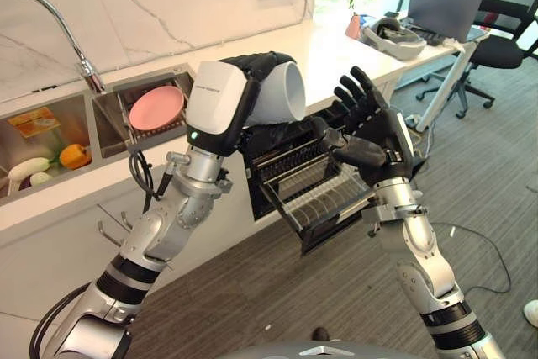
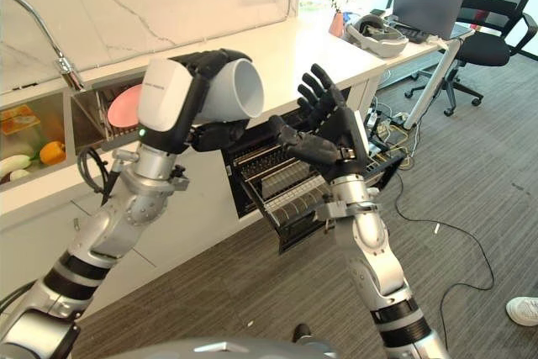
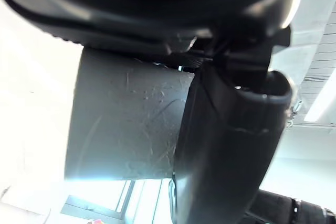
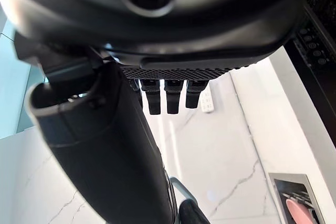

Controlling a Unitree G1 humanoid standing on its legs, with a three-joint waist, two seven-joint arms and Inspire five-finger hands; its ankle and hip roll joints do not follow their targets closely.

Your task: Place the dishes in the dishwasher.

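Below the white bench [image 1: 353, 48], the dishwasher [image 1: 277, 153] stands open, its rack [image 1: 315, 195] drawn out over the floor. Left hand [image 1: 252, 69] grips a white cup [image 1: 282, 90], held on its side above the rack, mouth toward the right hand [image 1: 370, 128], which is raised beside it, fingers spread, holding nothing. Pink plate [image 1: 156, 108] stands in the sink [image 1: 109, 119].
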